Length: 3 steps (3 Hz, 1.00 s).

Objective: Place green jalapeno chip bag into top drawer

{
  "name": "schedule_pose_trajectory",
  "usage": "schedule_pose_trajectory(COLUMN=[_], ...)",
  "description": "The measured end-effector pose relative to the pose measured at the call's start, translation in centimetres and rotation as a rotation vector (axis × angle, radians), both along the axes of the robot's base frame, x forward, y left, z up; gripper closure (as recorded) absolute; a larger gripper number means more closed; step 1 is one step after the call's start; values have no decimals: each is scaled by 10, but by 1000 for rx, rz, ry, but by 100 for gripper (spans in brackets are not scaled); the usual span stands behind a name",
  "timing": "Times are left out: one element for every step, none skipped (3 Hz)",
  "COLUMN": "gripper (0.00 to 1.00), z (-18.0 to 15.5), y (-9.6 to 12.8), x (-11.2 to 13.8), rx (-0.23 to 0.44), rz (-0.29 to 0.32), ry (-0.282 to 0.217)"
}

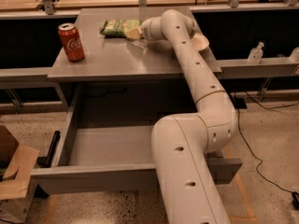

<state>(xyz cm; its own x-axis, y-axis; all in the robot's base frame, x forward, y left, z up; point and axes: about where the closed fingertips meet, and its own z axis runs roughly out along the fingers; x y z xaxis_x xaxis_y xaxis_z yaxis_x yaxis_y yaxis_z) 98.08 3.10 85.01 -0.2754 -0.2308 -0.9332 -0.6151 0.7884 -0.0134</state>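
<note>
- On the flat grey table's (117, 59) far side, the crinkly green foil chip bag (116, 28) is laid lengthwise, left to right.
- The pale gripper (133, 32) is positioned at the bag's right end; its grasp state cannot be told.
- The wide shallow grey top drawer (107, 146) stands open below.

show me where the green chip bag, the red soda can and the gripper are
green jalapeno chip bag (114, 28): camera view, middle of the green foil.
red soda can (71, 43): camera view, its red side wall.
gripper (132, 33): camera view, its pale tip, at the bag's right end.
</note>
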Motion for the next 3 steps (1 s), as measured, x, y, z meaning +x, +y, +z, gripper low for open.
schedule_pose_trajectory(gripper=[65, 87, 100], z=[-2, 3, 32], y=[-4, -6, -13], x=[4, 4, -11], rx=[10, -6, -69], rz=[-17, -15, 39], ry=[-2, -19, -66])
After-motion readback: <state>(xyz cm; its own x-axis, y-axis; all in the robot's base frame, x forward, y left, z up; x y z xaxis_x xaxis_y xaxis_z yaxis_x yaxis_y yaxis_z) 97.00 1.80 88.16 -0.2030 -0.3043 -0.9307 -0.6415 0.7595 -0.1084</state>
